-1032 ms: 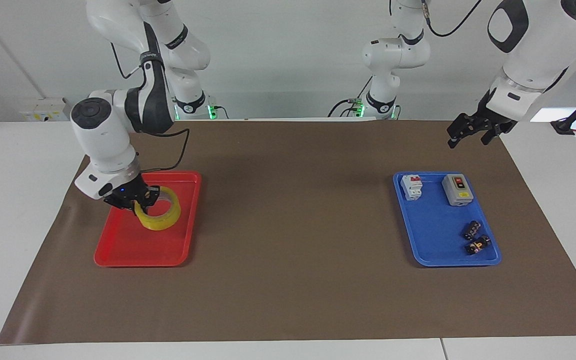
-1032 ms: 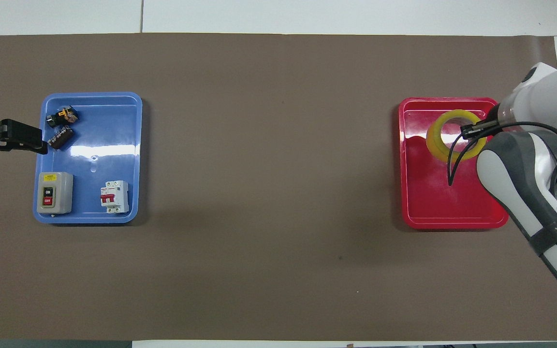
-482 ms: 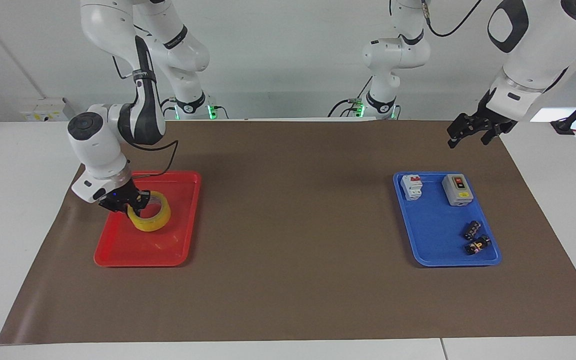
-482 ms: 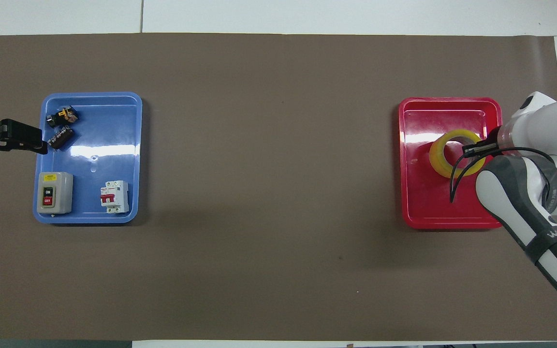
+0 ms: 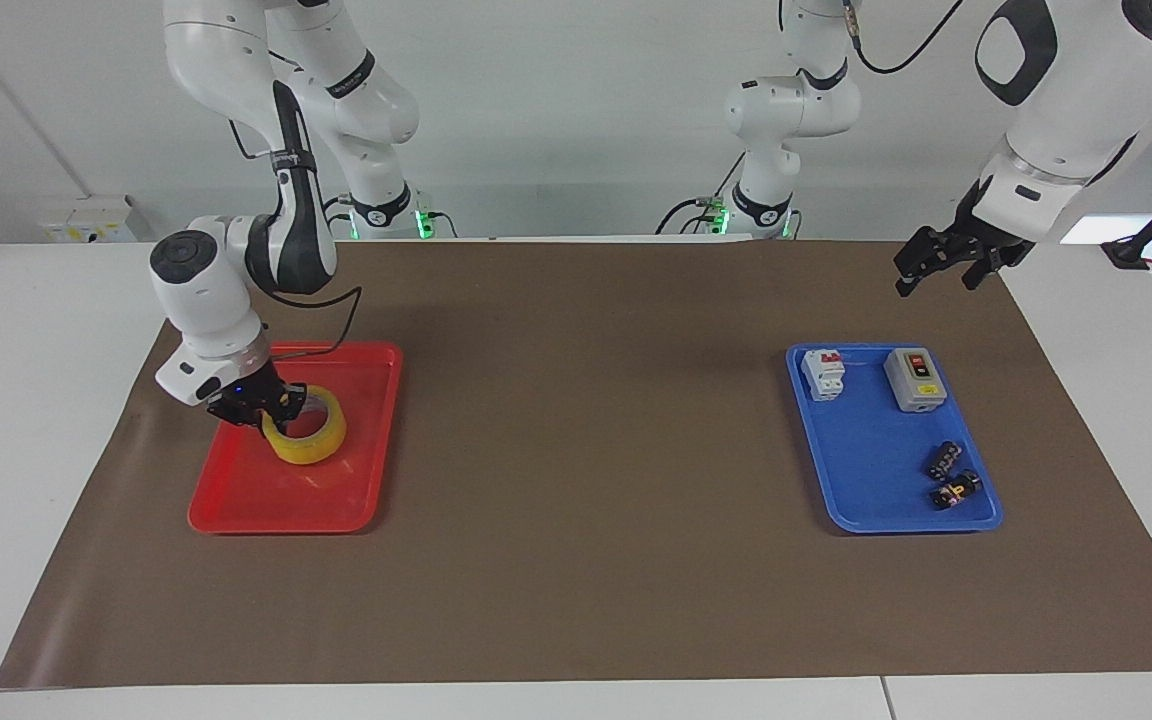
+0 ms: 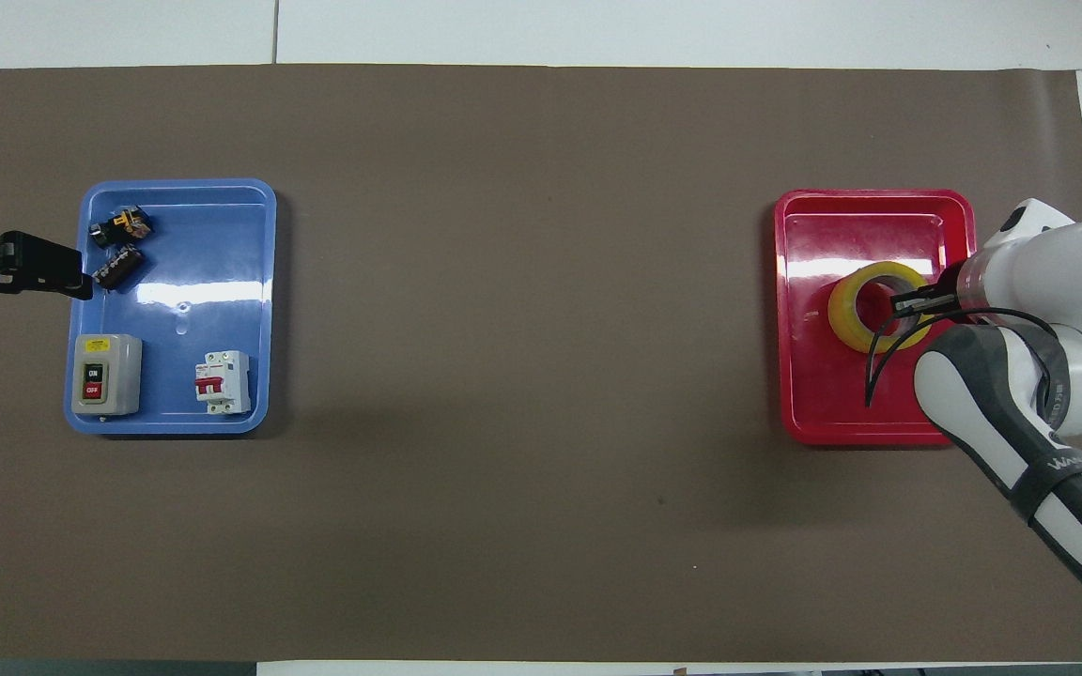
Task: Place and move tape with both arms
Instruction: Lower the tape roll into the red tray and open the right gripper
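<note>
A: Biggest worry from here?
B: Could snag the red tray [image 5: 236, 505] rim on a low carry and drag it over the brown mat [image 5: 586, 420]. Could also let the tape [image 5: 321, 442] swing and slip, being pinched by one wall only.
A: Claws?
B: Right gripper [image 5: 276, 405] clamped tight on that wall. Left gripper [image 5: 936, 262] waiting spread wide and holding nothing, up over the mat beside the blue tray [image 5: 866, 490].
A: Look of the tape?
B: Yellowish, translucent, ring-shaped, slightly tilted, about mid-tray in the red one. Cannot tell whether resting or still being lowered.
</note>
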`<move>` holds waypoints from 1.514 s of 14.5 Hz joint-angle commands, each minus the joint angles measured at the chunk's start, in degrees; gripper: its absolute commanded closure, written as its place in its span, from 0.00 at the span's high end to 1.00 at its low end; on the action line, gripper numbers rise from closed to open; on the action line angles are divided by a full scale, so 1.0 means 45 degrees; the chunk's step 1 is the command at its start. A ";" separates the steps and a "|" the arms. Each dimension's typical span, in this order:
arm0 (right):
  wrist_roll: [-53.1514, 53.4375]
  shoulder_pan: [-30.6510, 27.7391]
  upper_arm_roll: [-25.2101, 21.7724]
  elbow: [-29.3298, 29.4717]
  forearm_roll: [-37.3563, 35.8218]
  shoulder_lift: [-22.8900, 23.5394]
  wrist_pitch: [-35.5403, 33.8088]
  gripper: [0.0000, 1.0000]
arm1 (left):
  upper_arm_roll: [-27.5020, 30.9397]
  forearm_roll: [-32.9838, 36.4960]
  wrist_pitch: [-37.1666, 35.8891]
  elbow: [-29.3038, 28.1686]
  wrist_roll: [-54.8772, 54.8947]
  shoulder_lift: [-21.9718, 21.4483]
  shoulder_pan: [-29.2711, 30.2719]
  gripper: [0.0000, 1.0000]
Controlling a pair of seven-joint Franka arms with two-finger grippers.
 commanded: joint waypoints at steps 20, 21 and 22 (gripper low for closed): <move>0.2042 0.0570 0.0223 0.3143 0.0034 -0.0670 -0.3374 1.00 | -0.0065 -0.0329 0.0014 -0.0367 0.0154 -0.0360 0.0190 1.00; 0.2686 0.0805 0.0262 0.3866 0.0034 -0.0709 -0.4466 1.00 | -0.0065 -0.0329 0.0014 -0.0367 0.0154 -0.0360 0.0190 1.00; 0.3292 0.1213 0.0243 0.4646 0.0034 -0.0768 -0.5502 1.00 | -0.0065 -0.0329 0.0014 -0.0367 0.0154 -0.0379 0.0190 1.00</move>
